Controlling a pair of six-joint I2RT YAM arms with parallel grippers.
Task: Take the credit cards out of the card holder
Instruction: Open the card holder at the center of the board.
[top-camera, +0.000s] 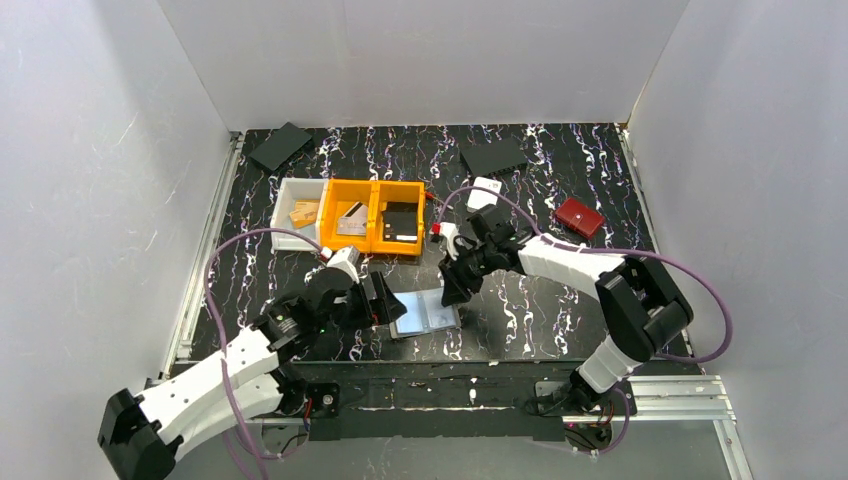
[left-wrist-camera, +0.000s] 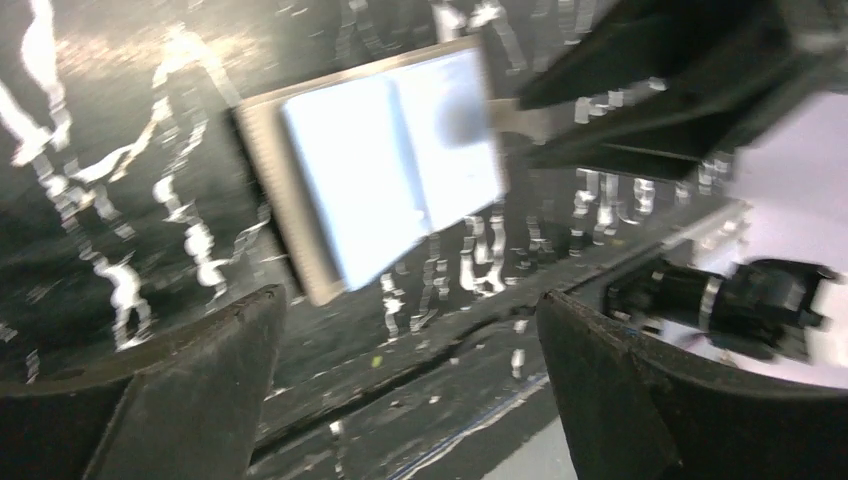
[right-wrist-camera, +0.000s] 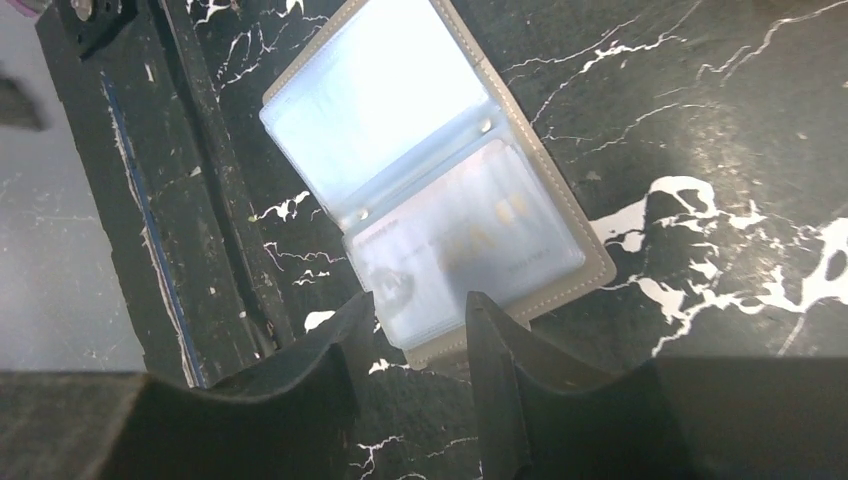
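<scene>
From the overhead camera: the card holder (top-camera: 425, 315) spread open, face up, on the black marbled desk (top-camera: 540, 320) near its front edge, long axis left to right with the right end turned slightly toward the far side, fold running near to far. Just at its left end, the left end effector (top-camera: 388, 300); over its right end, the right end effector (top-camera: 453, 295). Farther back, well apart: two orange bins (top-camera: 372, 215), a white bin (top-camera: 283, 215), a small white case (top-camera: 484, 192), a red wallet (top-camera: 579, 217), two flat black pads (top-camera: 280, 145). From the left wrist, blurred: fingers (left-wrist-camera: 190, 390) spread wide, empty, the holder beyond them, the other arm's dark fingers at its far edge. From the right wrist: fingers (right-wrist-camera: 500, 380) narrowly parted astride the holder's near edge, no clear pinch; a credit card (right-wrist-camera: 470, 240) with gold print under the clear sleeve of the nearer half.
</scene>
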